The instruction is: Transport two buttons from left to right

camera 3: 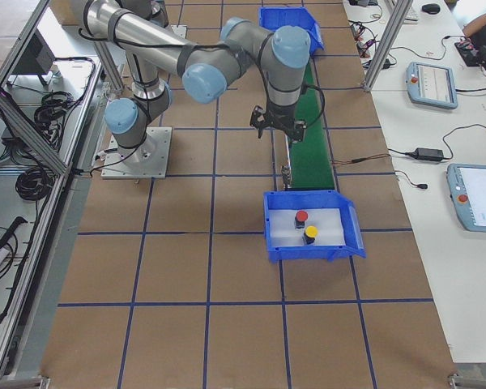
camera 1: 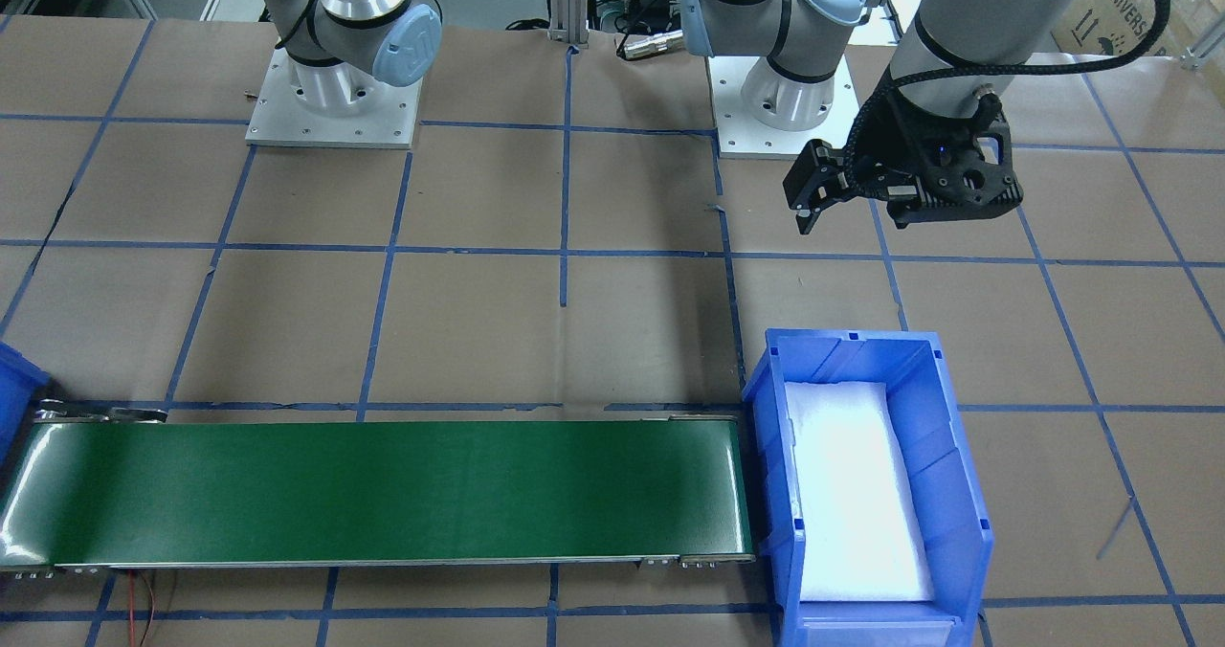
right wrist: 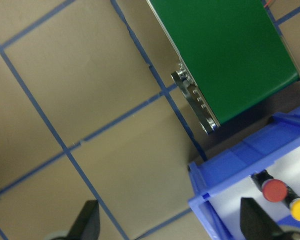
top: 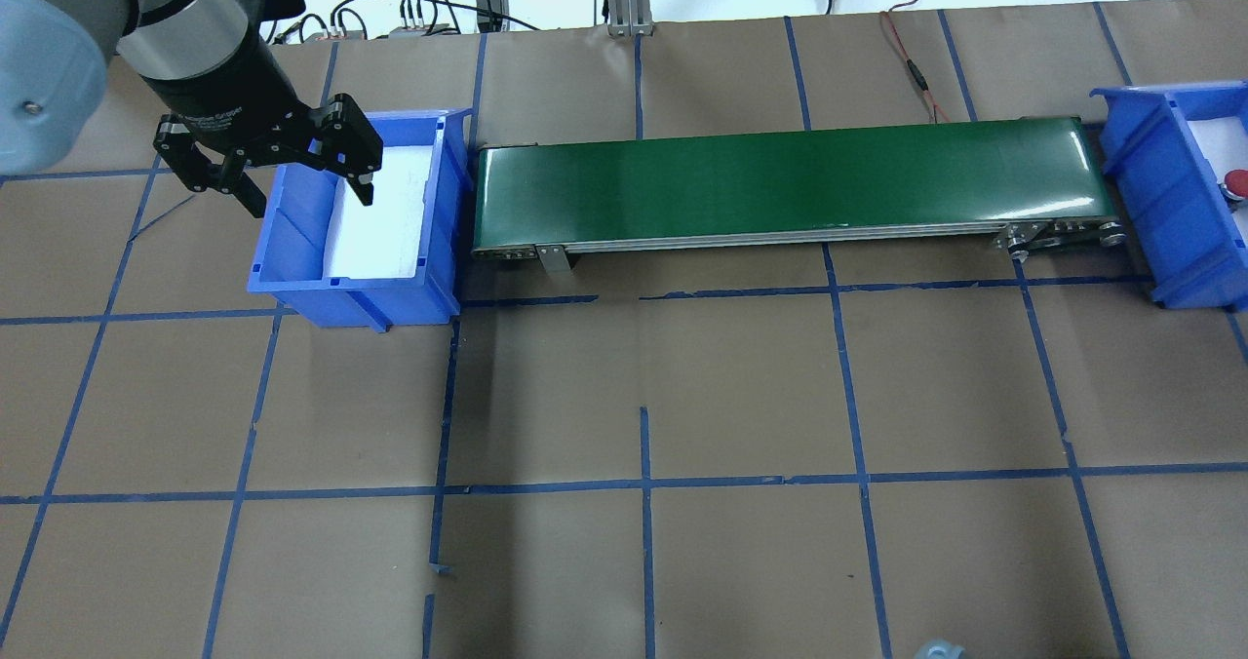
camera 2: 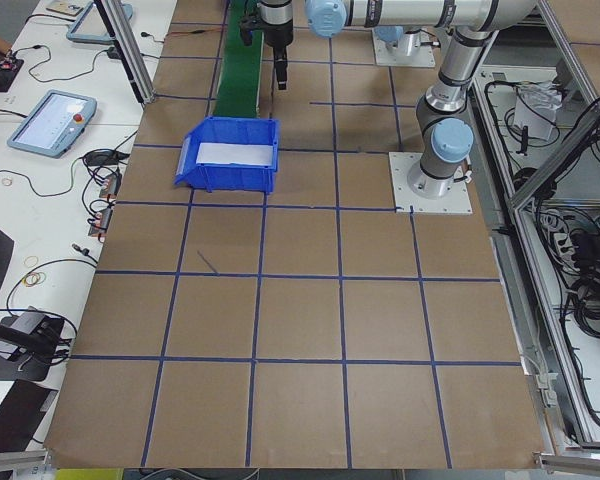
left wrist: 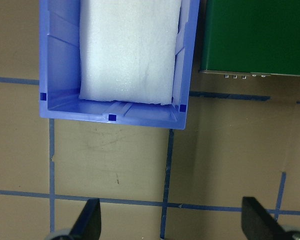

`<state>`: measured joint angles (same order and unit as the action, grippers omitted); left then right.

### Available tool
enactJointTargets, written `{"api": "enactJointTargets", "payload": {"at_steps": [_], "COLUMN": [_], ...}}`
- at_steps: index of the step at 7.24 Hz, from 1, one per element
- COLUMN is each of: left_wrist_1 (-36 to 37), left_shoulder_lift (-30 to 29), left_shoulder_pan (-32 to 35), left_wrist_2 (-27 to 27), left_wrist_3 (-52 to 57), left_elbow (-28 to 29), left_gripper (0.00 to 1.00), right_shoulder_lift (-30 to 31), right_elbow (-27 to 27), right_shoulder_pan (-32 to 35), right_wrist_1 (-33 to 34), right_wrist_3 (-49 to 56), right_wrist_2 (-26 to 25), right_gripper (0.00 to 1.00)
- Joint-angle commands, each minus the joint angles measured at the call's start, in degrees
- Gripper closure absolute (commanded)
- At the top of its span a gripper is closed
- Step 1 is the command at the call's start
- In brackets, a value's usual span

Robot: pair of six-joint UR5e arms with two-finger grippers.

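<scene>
Both buttons lie in the right bin (camera 3: 272,228) at the counter's (top: 682,396) right end: red button (camera 3: 301,217) and yellow button (camera 3: 310,235), just beside each other on white padding, round glossy caps on small dark bodies. The left bin (top: 292,254), at the left end, holds only a white foam pad (left wrist: 130,50), presumably there to cushion parts. A smooth green conveyor belt (top: 780,176) spans the two rigid blue plastic bins along the counter's far edge, evidently the transfer route. The left gripper (left wrist: 172,220) hangs above the left bin, fingers spread, holding nothing. The right gripper (right wrist: 170,222) is likewise spread and empty near the belt's right end. Judged: transfer appears complete.
</scene>
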<state>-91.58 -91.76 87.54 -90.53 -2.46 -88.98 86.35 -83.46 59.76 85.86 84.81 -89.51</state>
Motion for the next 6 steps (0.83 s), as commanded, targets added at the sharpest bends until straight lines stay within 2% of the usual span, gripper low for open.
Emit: {"api": "enactJointTargets", "payload": {"at_steps": [1, 2, 3, 4, 5, 6], "left_wrist_1": [0.0, 0.0, 0.0, 0.0, 0.0, 0.0], "left_shoulder_lift": [0.0, 0.0, 0.0, 0.0, 0.0, 0.0], "left_shoulder_pan": [0.0, 0.0, 0.0, 0.0, 0.1, 0.1], "left_wrist_2": [0.0, 0.0, 0.0, 0.0, 0.0, 0.0], "left_wrist_3": [0.0, 0.0, 0.0, 0.0, 0.0, 0.0], "left_elbow": [-0.1, -0.1, -0.1, -0.1, -0.1, -0.1], "left_gripper": [0.0, 0.0, 0.0, 0.0, 0.0, 0.0], "right_shoulder_lift": [3.3, 3.5, 2.5, 0.9, 0.3, 0.0], "right_elbow": [0.8, 1.7, 3.2, 4.3, 4.6, 4.7], "right_shoulder_pan": [12.9, 19.8, 27.3, 32.4, 34.4, 34.4], "right_wrist_1": [-3.1, -5.3, -5.0, -4.7, -4.7, -2.9], "right_wrist_3": [-29.4, -44.2, -54.6, -64.2, -73.2, -78.4], "right_wrist_2": [-0.5, -4.1, -5.7, -5.2, -3.1, 1.5], "right_gripper": [0.0, 0.0, 0.0, 0.0, 0.0, 0.0]}}
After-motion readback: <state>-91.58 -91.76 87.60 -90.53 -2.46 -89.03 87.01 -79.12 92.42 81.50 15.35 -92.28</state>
